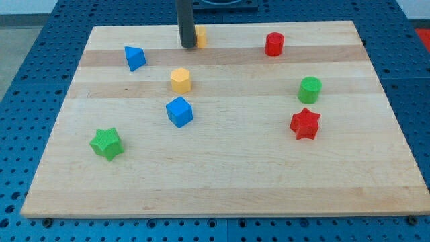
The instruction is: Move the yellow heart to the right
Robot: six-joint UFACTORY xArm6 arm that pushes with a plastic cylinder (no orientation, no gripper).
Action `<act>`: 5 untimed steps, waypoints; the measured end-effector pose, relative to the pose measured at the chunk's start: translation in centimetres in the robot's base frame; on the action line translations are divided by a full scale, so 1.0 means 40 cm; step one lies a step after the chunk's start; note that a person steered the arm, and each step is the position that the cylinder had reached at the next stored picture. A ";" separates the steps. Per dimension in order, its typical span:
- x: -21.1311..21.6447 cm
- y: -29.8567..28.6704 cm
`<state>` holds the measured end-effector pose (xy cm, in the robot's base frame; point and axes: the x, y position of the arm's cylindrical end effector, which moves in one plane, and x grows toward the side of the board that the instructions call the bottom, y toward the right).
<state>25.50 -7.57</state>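
My tip (187,46) rests on the board near the view's top, left of centre. A yellow block (200,35), mostly hidden behind the rod, sits right against the tip's right side; its shape cannot be made out. A yellow hexagon block (180,80) lies below the tip. A blue triangle block (134,58) is to the tip's left. A blue cube (179,111) lies below the hexagon.
A red cylinder (274,44) stands at the top right. A green cylinder (310,89) and a red star (305,124) are at the right. A green star (107,143) is at the lower left. The wooden board (222,181) lies on a blue perforated table.
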 end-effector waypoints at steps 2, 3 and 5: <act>-0.050 0.000; -0.062 0.000; -0.099 -0.007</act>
<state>21.56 -7.83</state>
